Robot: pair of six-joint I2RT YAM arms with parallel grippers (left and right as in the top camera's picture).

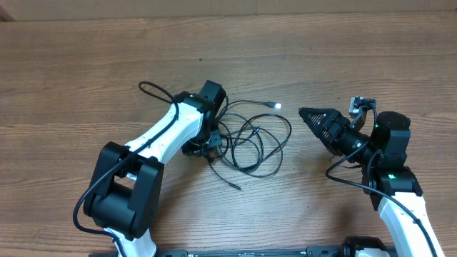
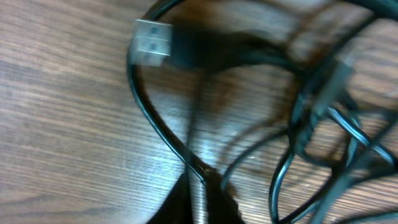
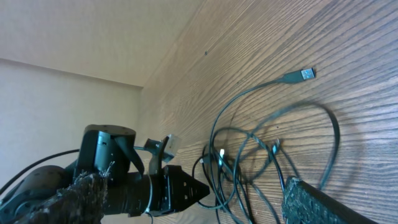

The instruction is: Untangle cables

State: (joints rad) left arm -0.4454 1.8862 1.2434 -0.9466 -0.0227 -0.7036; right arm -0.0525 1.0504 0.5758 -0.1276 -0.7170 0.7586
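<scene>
Several thin black cables [image 1: 258, 140] lie bunched in loops on the wooden table, between my two grippers. One silver USB plug [image 1: 275, 106] points away from the bunch at its far side. My left gripper [image 1: 207, 148] is down at the tangle's left edge. In the left wrist view it [image 2: 202, 190] is shut on a cable strand [image 2: 163, 134] that curves up to the plug [image 2: 152, 42]. My right gripper [image 1: 311, 117] hovers to the right of the bunch, apart from it. Its fingers [image 3: 314, 202] stand wide open around nothing, with the cables [image 3: 249, 149] beyond them.
One strand [image 1: 153, 90] loops out to the left past the left arm, and a loose end trails toward the front [image 1: 234, 185]. The right arm's own thicker cable [image 1: 343, 169] hangs beside its wrist. The table [image 1: 86, 71] is bare wood around the bunch.
</scene>
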